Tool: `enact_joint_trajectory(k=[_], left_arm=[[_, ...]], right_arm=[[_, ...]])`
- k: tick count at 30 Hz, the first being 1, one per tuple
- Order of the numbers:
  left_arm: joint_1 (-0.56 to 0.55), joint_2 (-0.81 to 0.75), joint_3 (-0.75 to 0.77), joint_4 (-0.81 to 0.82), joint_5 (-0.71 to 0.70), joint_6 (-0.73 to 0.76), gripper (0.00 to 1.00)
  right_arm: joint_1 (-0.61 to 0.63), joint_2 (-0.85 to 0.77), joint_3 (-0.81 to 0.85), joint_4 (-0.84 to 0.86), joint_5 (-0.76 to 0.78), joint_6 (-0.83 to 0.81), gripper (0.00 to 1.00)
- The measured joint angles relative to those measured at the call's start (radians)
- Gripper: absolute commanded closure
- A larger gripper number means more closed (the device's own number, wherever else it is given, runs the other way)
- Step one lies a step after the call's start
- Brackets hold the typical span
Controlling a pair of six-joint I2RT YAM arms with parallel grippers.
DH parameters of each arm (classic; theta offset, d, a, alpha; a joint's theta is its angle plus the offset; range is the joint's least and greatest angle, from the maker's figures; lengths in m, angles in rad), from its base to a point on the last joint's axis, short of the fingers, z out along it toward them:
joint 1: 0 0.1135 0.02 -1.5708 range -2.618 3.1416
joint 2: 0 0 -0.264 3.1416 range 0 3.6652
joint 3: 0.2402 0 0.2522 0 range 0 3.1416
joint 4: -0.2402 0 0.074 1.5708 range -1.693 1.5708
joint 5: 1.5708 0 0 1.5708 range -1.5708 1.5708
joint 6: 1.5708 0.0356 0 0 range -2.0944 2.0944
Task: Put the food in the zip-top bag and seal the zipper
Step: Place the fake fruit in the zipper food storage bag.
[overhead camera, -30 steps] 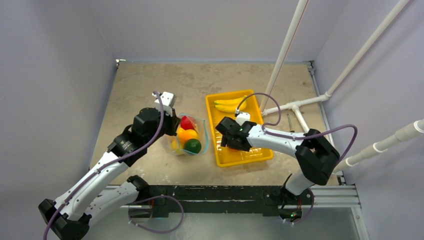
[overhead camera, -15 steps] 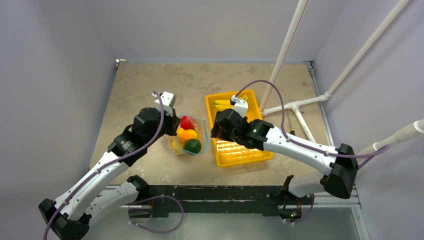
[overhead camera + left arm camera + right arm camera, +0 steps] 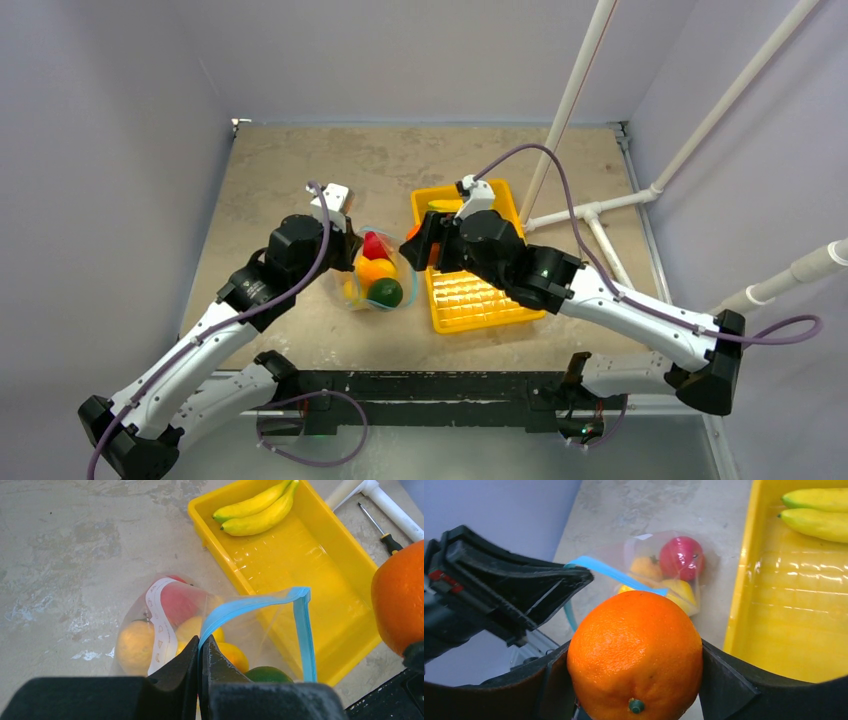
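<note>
My right gripper (image 3: 636, 680): jaws wide, clamping orange (image 3: 634, 645), near bag mouth. My left gripper (image 3: 201, 675): jaws closed, pinching teal zipper (image 3: 250, 605). Zip-top bag (image 3: 165, 615) lies on table (image 3: 75, 545) beside yellow tray (image 3: 320, 545), containing red, yellow, green fruit (image 3: 172, 602). Bananas (image 3: 255, 512) at tray's far end.

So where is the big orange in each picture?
Top external: the orange peeks out in the middle, just left of the yellow tray.
Left wrist: the orange sits at the right edge, beyond the yellow tray.
Right wrist: the orange fills the bottom middle, squeezed in the right claw, with the yellow tray on the right.
Shared landmark: the yellow tray.
</note>
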State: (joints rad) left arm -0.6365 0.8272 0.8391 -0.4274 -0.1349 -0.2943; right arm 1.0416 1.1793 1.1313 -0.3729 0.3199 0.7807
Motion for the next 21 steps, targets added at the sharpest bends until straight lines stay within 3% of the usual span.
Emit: enact_joint_trajectory(k=[14, 21], left_arm=[[0.0, 0.004, 0.0, 0.0, 0.0, 0.0, 1.0], [0.0, 0.004, 0.0, 0.0, 0.0, 0.0, 1.0]], right_arm=[[0.078, 0.153, 0.014, 0.125, -0.049, -0.077, 0.74], [0.082, 0.211, 0.022, 0.162, -0.041, -0.082, 0.62]])
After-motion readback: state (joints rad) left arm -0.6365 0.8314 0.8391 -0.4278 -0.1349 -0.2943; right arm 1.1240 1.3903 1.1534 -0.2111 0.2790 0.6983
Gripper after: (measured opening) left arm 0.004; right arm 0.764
